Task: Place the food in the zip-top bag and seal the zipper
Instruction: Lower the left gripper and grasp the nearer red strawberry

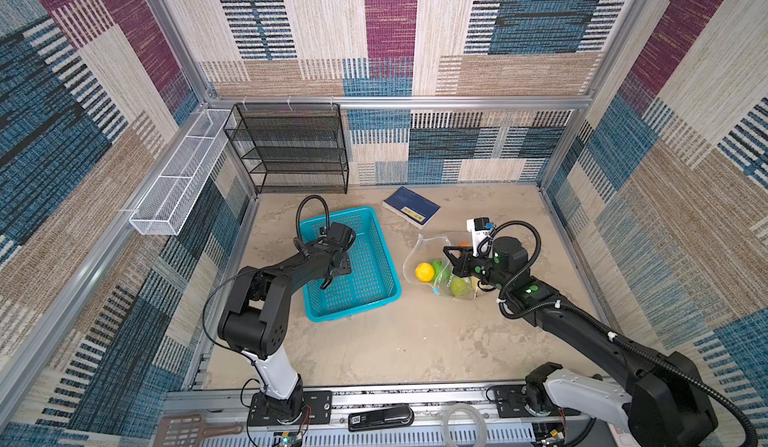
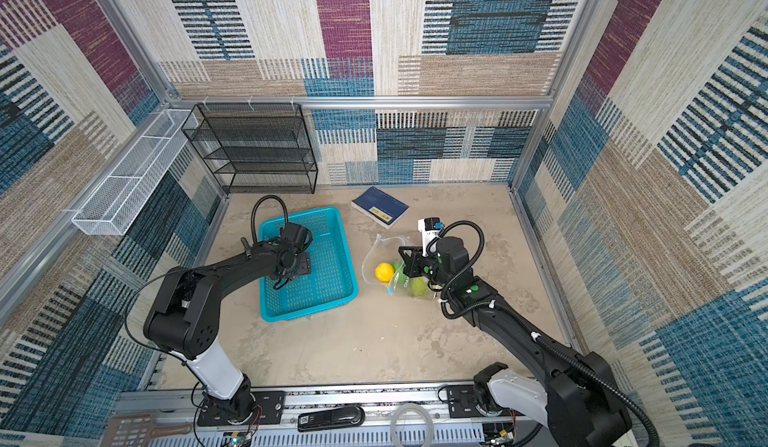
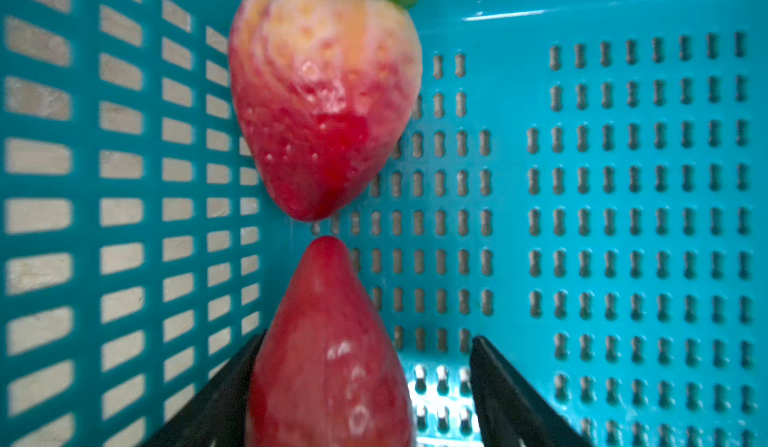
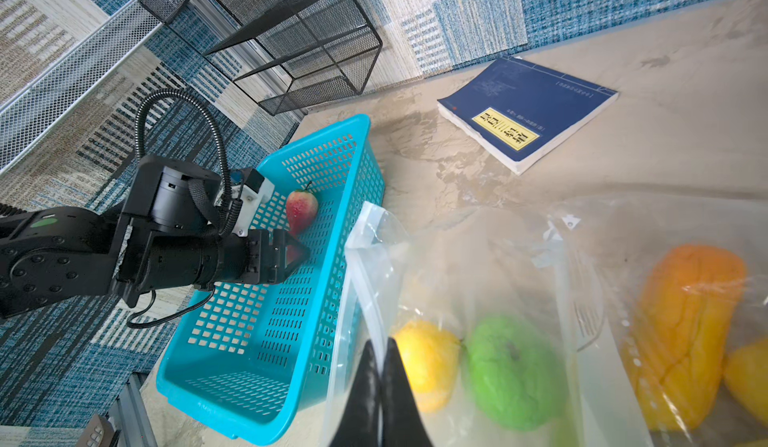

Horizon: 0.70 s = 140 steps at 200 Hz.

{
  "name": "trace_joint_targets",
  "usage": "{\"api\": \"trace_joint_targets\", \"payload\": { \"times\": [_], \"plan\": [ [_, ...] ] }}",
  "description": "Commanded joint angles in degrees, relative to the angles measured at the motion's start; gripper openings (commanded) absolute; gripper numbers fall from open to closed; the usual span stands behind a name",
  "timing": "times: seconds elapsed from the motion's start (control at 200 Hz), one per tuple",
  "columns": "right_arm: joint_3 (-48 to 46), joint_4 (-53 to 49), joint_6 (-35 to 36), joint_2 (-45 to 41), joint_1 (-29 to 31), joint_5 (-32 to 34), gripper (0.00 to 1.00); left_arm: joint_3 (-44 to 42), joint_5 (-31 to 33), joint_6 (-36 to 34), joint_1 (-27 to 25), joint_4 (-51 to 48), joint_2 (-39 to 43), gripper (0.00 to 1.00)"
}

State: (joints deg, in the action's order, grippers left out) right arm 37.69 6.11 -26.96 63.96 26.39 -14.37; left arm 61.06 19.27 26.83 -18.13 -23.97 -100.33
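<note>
The clear zip-top bag (image 1: 424, 249) lies right of the teal basket (image 1: 374, 274) and holds a yellow lemon (image 4: 424, 361), a green ball (image 4: 511, 374) and an orange piece (image 4: 690, 332). My right gripper (image 4: 381, 343) is shut on the bag's mouth edge by the whitish zipper (image 4: 361, 287). Down inside the basket, my left gripper (image 3: 369, 337) is open around a pointed red fruit (image 3: 328, 361). One finger rests against the fruit and the other stands apart from it. A strawberry (image 3: 324, 104) lies just beyond, by the basket wall. The top views hide both fruits under the left arm.
A blue book (image 1: 411, 207) lies behind the bag. A black wire shelf (image 1: 291, 149) stands at the back wall, and a white mesh tray (image 1: 174, 183) hangs on the left rail. Bare tabletop (image 1: 415, 332) lies in front of basket and bag.
</note>
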Motion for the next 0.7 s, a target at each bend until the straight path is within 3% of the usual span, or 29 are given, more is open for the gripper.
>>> {"api": "trace_joint_targets", "payload": {
  "times": [0.0, 0.235, 0.461, 0.696],
  "plan": [
    [1.11, 0.62, 0.33, 0.02, -0.02, 0.63, 0.0, 1.15, 0.16, -1.81, 0.1, 0.68, -0.98, 0.74],
    [1.16, 0.4, 0.35, -0.42, 0.06, 1.06, 0.0, 1.87, -0.55, -2.28, 0.11, 0.2, -1.19, 0.52],
    [1.42, 0.56, 0.52, -0.42, 0.02, 0.76, 0.0, 1.78, -1.63, -2.62, 0.03, -1.33, 1.59, 0.51],
    [1.51, 0.84, 0.33, -0.08, 0.03, 0.7, 0.0, 2.28, -11.27, -4.69, -1.37, -1.79, 8.95, 0.52]
  ]
}}
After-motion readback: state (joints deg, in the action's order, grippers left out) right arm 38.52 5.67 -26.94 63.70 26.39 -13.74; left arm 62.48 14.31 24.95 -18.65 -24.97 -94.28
